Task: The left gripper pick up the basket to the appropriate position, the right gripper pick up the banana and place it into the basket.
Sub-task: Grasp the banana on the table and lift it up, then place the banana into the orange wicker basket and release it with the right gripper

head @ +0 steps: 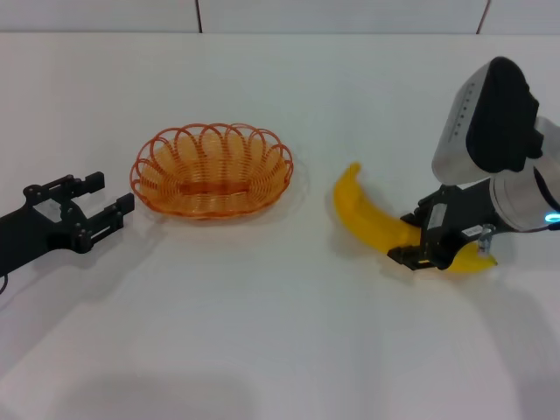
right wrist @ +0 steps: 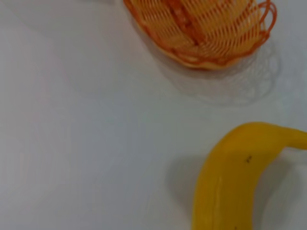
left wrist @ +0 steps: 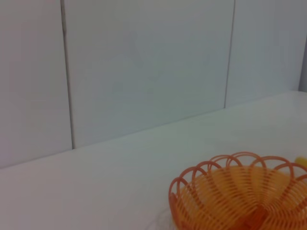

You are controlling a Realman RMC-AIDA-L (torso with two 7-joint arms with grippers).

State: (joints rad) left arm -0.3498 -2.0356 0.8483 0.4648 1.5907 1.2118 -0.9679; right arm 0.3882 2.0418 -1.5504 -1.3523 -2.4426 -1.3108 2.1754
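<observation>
While lying flat on the white table (head: 262,332), right of centre, banana (head: 372,219) looks smooth, stiff, plastic-like and light, likely slippery on its waxy curve; best taken across the thick middle rather than a pointed tip. Right gripper (head: 437,249) already down over its near-right end, 2 fingers straddling it, cannot tell whether pinching. Basket (head: 212,169), left of centre, just beside the banana: looped orange wire, see-through, springy, light; scalloped rim offers the hold. Left gripper (head: 87,214) spread, near its left edge, not touching
</observation>
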